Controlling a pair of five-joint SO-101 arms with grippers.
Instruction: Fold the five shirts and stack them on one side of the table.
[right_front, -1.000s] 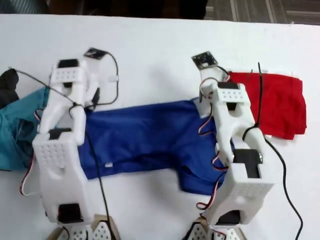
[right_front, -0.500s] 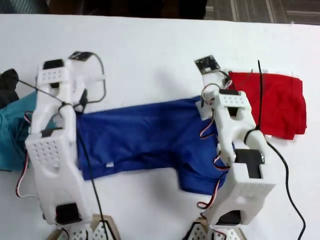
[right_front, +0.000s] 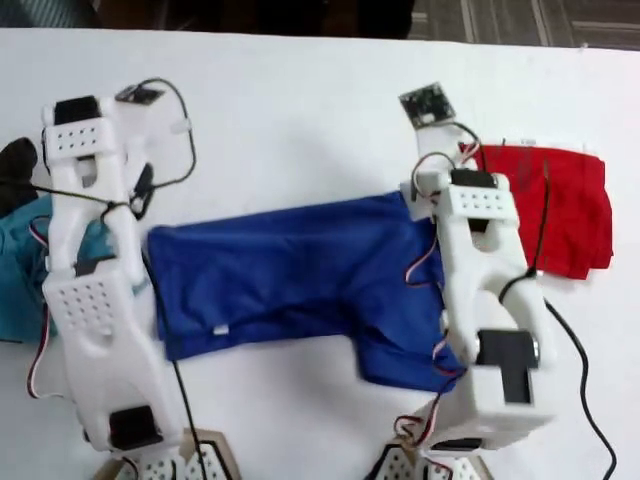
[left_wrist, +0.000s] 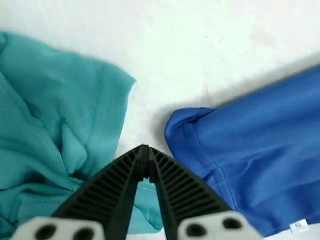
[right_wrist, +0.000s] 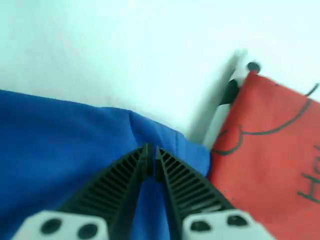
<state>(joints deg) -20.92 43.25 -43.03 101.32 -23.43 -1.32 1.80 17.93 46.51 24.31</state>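
Blue shirt (right_front: 290, 265) lies spread across the middle of the white tabletop (right_front: 300, 90) in the high view, between the two arms. A folded red shirt (right_front: 575, 215) lies beside its right end and a crumpled teal shirt (right_front: 20, 290) at the left edge.

In the left wrist view, the left gripper (left_wrist: 145, 150) has its jaws pressed together on nothing, over the gap between teal and blue cloth.

In the right wrist view, the right gripper (right_wrist: 150, 150) has its jaws closed over the blue shirt's edge beside the red one. Whether they pinch cloth cannot be told.
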